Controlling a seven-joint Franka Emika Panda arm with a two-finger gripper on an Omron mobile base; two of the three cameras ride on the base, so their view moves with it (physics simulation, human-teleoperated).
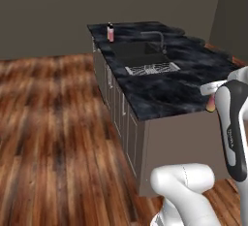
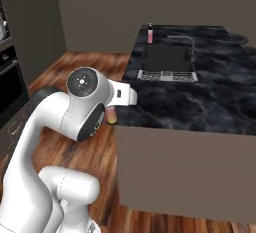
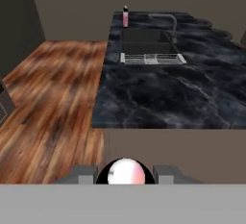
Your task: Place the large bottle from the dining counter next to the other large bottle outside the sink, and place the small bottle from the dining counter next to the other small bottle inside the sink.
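The sink point(image 3: 146, 40) is set into the table point(image 3: 163, 93) toward its far end, with the drain rack point(image 3: 152, 59) along the sink's near side. A bottle point(image 3: 125, 16) stands on the table at the far left corner, just beyond the sink. The faucet point(image 3: 168, 23) rises at the sink's right side.

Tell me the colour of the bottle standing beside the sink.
Pink with a dark cap; the bottle shows best in the hand view.

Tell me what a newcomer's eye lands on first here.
The long black marble dining counter dominates, with its dark sink and ribbed drain rack set in. A pink bottle stands alone at the counter's far corner beside the sink. Nearer, the tool is shut on a pink bottle.
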